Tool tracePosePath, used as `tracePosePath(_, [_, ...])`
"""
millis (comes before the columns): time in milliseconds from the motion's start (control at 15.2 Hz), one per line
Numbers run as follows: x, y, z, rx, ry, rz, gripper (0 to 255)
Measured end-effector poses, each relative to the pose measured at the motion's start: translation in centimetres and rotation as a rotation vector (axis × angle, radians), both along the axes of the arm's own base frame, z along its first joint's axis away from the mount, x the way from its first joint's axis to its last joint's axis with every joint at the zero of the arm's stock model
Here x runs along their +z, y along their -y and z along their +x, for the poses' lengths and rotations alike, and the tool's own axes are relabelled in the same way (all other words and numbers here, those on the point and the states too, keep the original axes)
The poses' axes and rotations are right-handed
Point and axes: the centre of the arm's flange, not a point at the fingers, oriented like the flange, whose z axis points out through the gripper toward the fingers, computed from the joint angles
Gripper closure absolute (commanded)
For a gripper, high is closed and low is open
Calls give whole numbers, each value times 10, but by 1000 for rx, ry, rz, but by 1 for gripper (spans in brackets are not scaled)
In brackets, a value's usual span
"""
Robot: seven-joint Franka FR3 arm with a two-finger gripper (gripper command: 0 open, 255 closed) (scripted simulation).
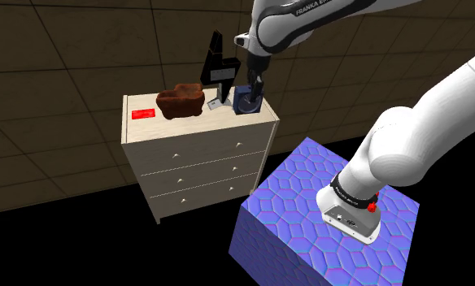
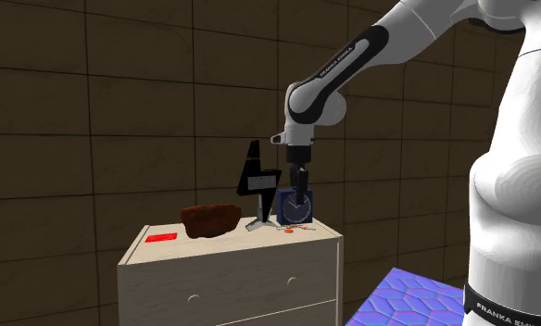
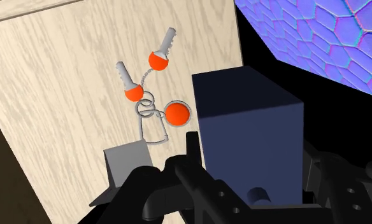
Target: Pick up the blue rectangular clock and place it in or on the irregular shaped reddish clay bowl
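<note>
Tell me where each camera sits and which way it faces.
Shoulder view: beside and behind the stand, looking down on the dresser; the white arm reaches up-left.
Second exterior view: before the dresser's drawers, near its top's height, facing the wall; arm and hand show.
Wrist view: on the hand, whose black body shows, looking down at the blue clock and keys.
Shared: both exterior views show hand, clock and reddish bowl.
</note>
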Motion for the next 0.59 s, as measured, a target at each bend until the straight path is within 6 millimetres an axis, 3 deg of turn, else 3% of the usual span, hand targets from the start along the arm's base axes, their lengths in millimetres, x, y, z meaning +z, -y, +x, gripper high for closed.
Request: tracePosePath(594, [47, 1, 0, 0, 0, 0, 255])
